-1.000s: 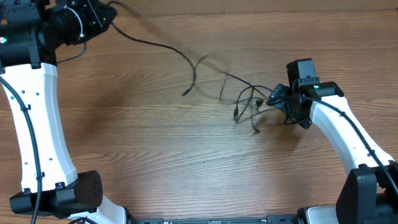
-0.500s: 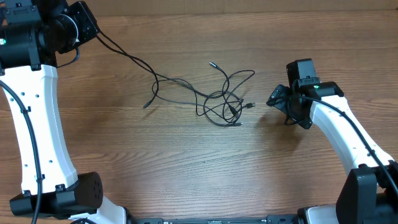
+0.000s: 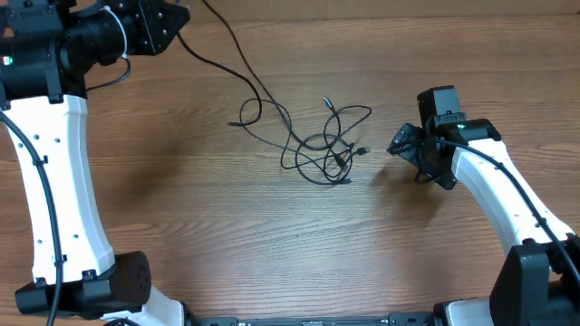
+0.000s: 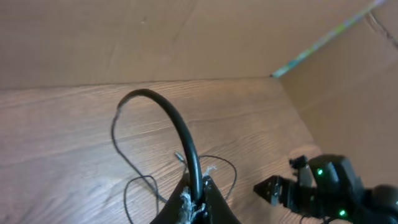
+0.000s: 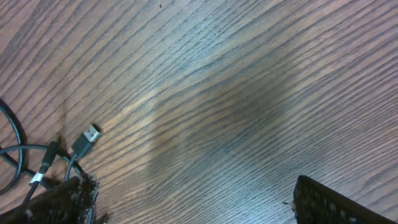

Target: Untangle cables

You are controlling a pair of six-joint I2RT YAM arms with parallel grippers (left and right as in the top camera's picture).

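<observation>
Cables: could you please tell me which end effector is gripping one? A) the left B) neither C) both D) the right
A: the left end effector is shut on a cable, while the right end effector stands open beside the tangle, holding nothing.

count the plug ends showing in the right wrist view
2. A metal-tipped plug lies at lower left; a darker plug sits just left of it. More may be hidden in the tangle past the frame edge.

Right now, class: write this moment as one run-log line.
left gripper: shut on thin black cable | right gripper: open, empty | tangle of thin black cables: on brown wooden table, beside right gripper, one cable held up by left gripper
</observation>
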